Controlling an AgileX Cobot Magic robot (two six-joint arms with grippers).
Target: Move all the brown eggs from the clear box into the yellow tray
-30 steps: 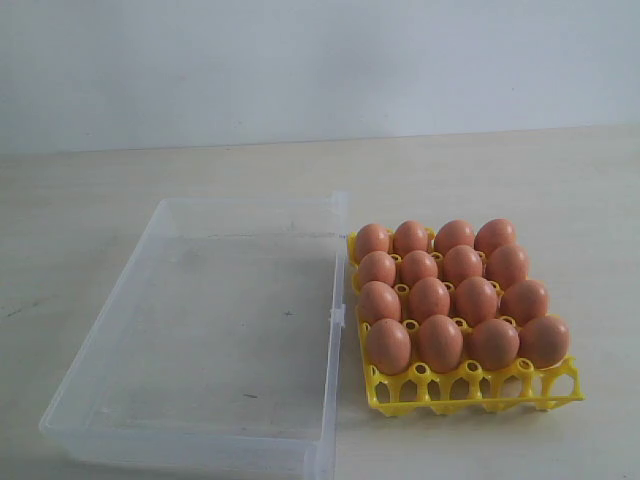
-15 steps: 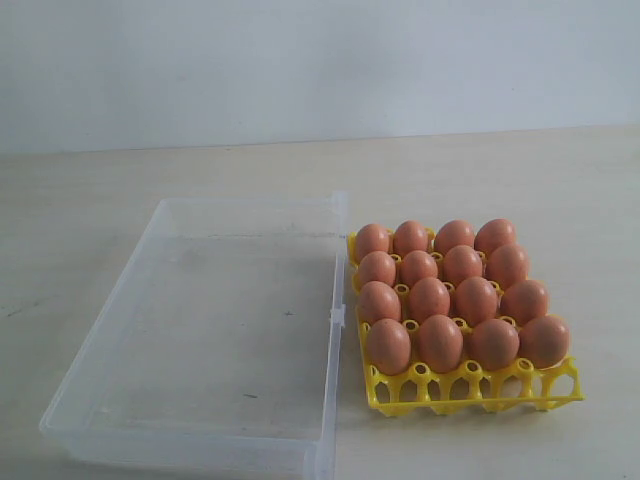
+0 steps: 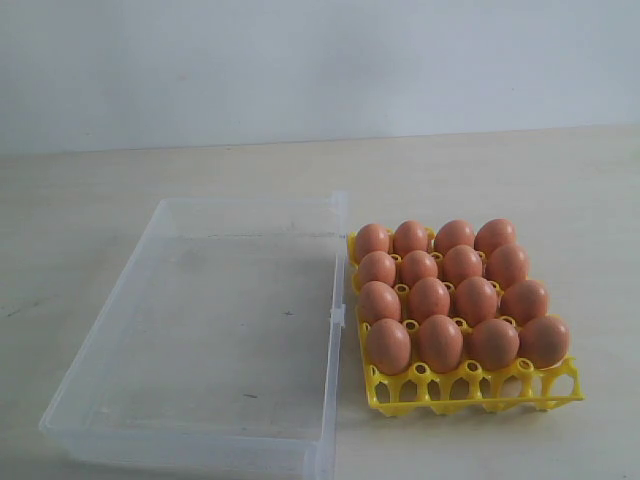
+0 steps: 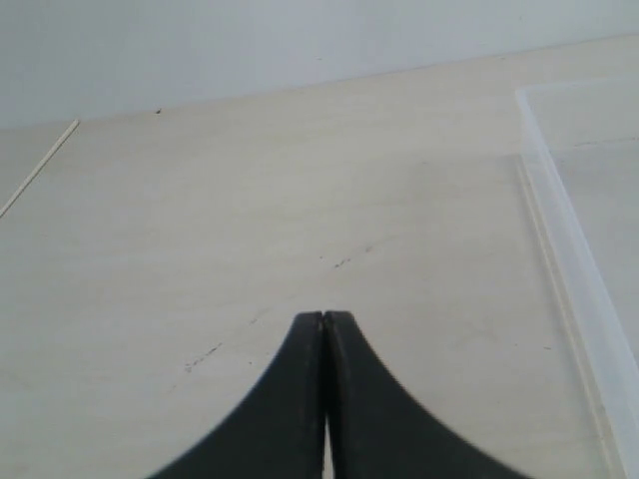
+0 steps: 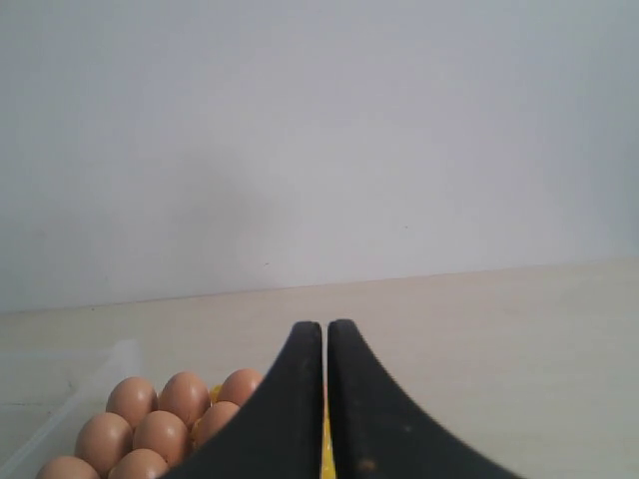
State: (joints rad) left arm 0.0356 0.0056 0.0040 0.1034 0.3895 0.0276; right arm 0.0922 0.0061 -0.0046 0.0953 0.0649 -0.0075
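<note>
Brown eggs (image 3: 429, 297), smooth and oval, fill your yellow tray (image 3: 470, 385); left fingers (image 4: 295, 399) and right fingers (image 5: 295, 399) are pressed together, holding nothing.

A pale, cream-coloured desk (image 3: 470, 165) with a faint wood grain fills the lower part of the exterior view. Behind it stands a plain wall (image 3: 320, 60), flat off-white with a slight blue-grey cast, the same tone from side to side. The two meet in one straight line across the exterior view. The light is soft and even, and what shadow falls on the desk is faint. In the left wrist view the desk surface carries a few small dark scuffs (image 4: 344, 261) and a thin light line (image 4: 38, 168), perhaps a seam or the edge of the desk top; the view does not settle which.
</note>
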